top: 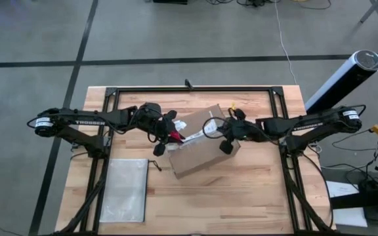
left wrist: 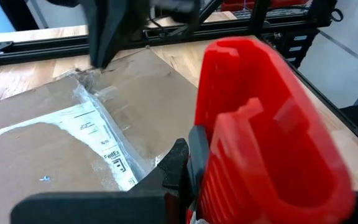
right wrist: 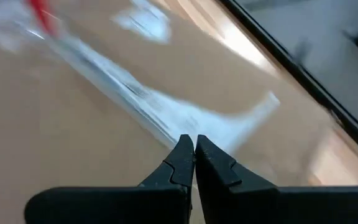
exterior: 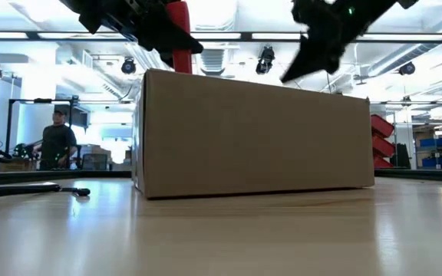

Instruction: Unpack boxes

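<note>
Box (top: 199, 147) long axis diagonal; left gripper (top: 173, 135) clamps knife (left wrist: 260, 124); right gripper (right wrist: 194, 149) closed, empty.

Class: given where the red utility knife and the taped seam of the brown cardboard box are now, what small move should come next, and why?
Probably draw the red utility knife, held in the left gripper, along the clear-taped seam of the brown cardboard box; the box is sealed, and the shut right gripper hovers over its top.

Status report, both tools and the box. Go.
Left tool shut on red knife, over box. Right tool shut, empty, above tape seam. Box still sealed. Pouch lies clear.
</note>
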